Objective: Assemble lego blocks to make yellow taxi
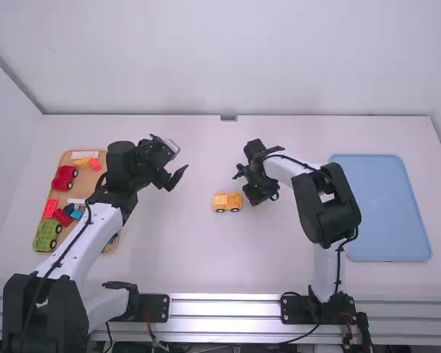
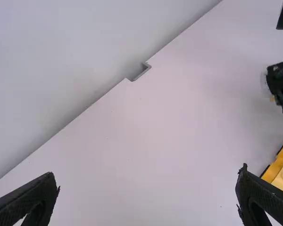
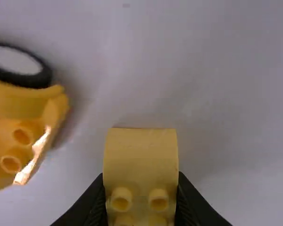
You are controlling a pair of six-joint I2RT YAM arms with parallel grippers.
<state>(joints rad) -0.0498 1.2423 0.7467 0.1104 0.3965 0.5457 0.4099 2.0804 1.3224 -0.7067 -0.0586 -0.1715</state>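
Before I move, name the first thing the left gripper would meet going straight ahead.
The left gripper would likely meet the white tabletop; the yellow car looks off to one side, though depth is unclear.

High view: tan tray [image 1: 56, 194] on the table's left side. Contents include a red toy car [image 1: 64, 178] toward the far end, a green one [image 1: 47, 235] at the near end, and a red studded brick [image 1: 50, 209] between them. Pale blue tray [image 1: 378, 209] lies right. Small grey bracket [image 1: 228, 118] sits at the far edge, by the white wall [image 1: 228, 59].
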